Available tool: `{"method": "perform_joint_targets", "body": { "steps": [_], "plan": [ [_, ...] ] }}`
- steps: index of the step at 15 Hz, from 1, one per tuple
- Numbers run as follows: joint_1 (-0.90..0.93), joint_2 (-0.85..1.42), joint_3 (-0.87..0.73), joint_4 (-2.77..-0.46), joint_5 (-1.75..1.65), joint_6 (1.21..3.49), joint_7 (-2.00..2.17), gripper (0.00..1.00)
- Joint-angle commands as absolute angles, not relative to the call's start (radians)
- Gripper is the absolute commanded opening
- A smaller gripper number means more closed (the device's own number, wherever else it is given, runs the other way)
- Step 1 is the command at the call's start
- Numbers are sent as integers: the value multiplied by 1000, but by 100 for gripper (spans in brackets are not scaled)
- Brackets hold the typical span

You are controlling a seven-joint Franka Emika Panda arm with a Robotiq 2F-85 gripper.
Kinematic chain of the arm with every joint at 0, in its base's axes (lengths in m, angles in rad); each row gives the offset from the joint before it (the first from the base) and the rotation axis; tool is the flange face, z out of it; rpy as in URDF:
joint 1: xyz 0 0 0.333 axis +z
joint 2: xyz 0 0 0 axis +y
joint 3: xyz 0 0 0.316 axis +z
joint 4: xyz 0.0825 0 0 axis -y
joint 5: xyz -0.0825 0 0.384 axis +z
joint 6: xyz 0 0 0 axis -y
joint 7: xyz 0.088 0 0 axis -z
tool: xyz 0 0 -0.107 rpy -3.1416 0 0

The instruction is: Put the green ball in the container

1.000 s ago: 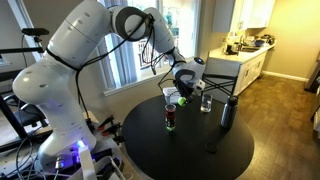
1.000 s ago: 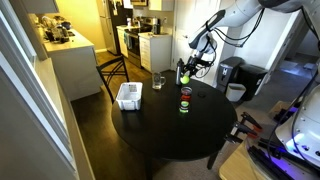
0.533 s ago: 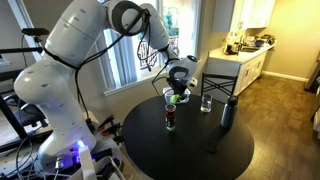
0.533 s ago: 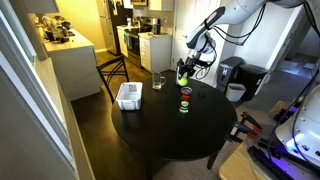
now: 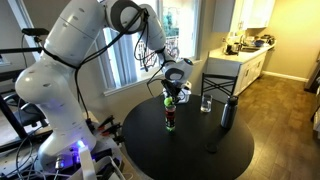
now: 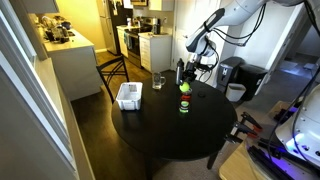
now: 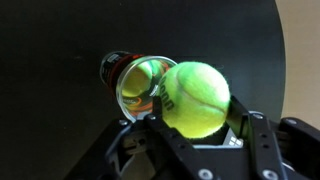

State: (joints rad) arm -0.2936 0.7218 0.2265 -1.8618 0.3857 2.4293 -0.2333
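Note:
My gripper (image 7: 195,125) is shut on the green ball (image 7: 195,97), a yellow-green tennis ball that sits near the middle of the wrist view. In both exterior views the ball (image 5: 170,98) (image 6: 185,88) hangs just above the small dark can (image 5: 170,117) (image 6: 185,104) near the middle of the round black table. The wrist view shows the can's shiny top (image 7: 135,80) beside the ball. The container (image 6: 128,95), a white rectangular tub, stands at the table's edge, well away from the gripper (image 6: 185,78). It is out of the wrist view.
A clear drinking glass (image 6: 158,81) (image 5: 206,103) stands on the black table (image 6: 190,135) between tub and can. A tall dark bottle (image 5: 227,113) stands near the table's edge. A chair (image 6: 112,70) is behind the table by the tub.
My gripper has carried the ball sideways, away from the glass, and a little lower. It now hangs over the dark can. The grip has not changed.

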Motion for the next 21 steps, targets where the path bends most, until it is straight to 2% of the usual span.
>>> {"method": "perform_joint_targets", "body": {
  "steps": [1,9,10,11,12,14,21],
  "plan": [
    [-279,672,201,-1913,400,2415,-260,38],
    [-254,672,167,-1915,385,2418,-248,38],
    [-250,672,163,-1916,384,2421,-244,60],
    [-246,673,158,-1915,383,2422,-240,88],
    [-243,673,154,-1915,382,2422,-238,90],
    [-238,675,146,-1914,380,2424,-234,99],
    [-240,661,125,-1922,387,2440,-230,100]
  ]
}}
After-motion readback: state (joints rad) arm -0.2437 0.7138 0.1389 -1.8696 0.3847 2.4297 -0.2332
